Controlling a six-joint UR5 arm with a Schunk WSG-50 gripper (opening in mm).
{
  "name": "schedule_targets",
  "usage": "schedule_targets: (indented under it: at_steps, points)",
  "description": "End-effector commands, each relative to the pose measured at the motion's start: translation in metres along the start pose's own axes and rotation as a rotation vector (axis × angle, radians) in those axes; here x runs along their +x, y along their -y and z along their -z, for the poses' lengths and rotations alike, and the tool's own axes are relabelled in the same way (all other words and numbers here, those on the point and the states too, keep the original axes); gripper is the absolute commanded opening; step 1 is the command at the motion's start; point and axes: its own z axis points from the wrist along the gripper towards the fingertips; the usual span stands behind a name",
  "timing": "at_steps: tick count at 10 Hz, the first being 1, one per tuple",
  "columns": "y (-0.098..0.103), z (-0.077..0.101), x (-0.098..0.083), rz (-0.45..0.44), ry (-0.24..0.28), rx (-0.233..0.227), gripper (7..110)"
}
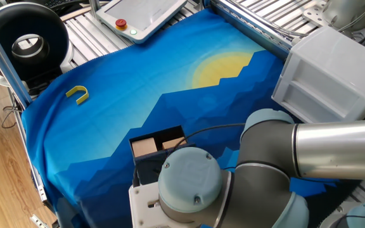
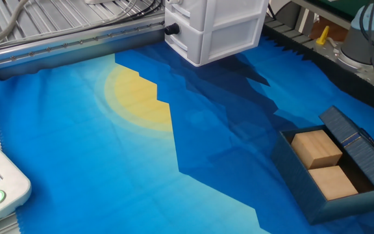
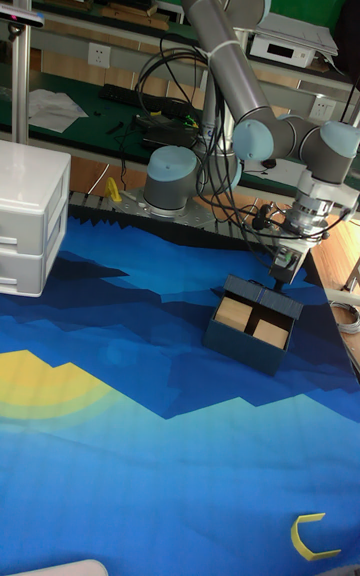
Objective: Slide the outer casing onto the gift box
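Gift box dark navy, two tan blocks inside. Cloth blue with yellow sun. Bin white. Hook yellow.

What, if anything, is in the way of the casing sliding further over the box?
Nothing visible is. The casing sits along one long side of the box, by the gripper. Two tan blocks lie inside the box and do not seem to rise above its walls.
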Motion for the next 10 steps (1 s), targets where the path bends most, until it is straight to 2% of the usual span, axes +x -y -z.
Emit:
schedule_targets:
  at_steps: [1,3,6,10]
  points:
    - [0.013,0.001,-0.004,0.011,0.01,0.046,7]
    - [0.02,0.004,-0.006,0.034,0.006,0.079,7]
    - [0.041,0.01,-0.012,0.12,0.008,0.135,7]
    - [0.044,0.019,-0.013,0.124,0.005,0.153,7]
